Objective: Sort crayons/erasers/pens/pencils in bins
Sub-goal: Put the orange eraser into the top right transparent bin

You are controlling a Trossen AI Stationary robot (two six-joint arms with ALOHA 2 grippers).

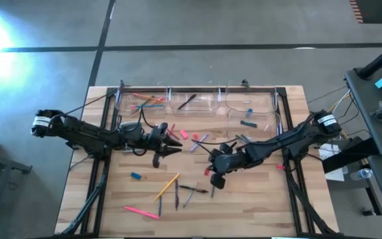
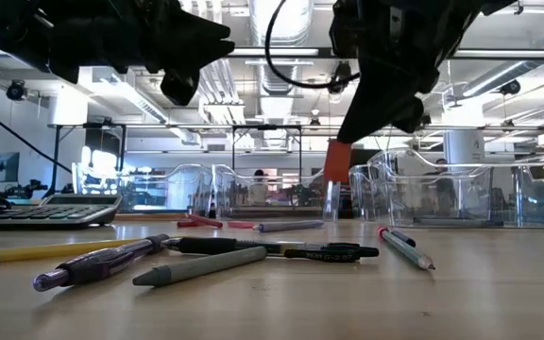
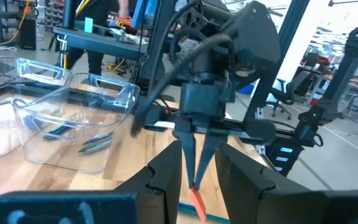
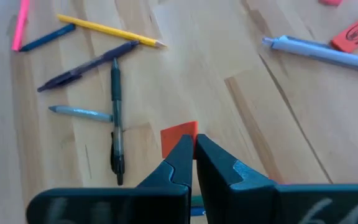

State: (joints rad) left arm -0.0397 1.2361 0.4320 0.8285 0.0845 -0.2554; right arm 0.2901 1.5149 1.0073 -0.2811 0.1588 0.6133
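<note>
Right wrist view shows the orange eraser (image 4: 180, 138) pinched at its top end between our right gripper (image 4: 192, 149), whose fingers are clenched tight on it; the stub hangs below the fingertips, clear of the wooden table (image 4: 241, 81); in the low view the same eraser (image 2: 336, 161) dangles above the tabletop, in front of the clear bins (image 2: 414, 189). We judge it light, soft and rubbery, so it could slip or bend if squeezed sideways; a firm pinch across its short body, close to the middle, looks safer than this hold on the very end. From above, our right gripper (image 1: 216, 174) sits over the table's middle, well apart from the row of bins (image 1: 197, 101) at the far edge. Around it lie loose pieces: a yellow pencil (image 4: 107, 30), a dark pen (image 4: 115, 118), a pink eraser (image 4: 353, 34). Our left gripper (image 1: 171, 141) waits near the left-hand bins, fingers part-way apart and, as far as we can see, empty; its wrist view looks straight at the right arm's gripper and the eraser.
</note>
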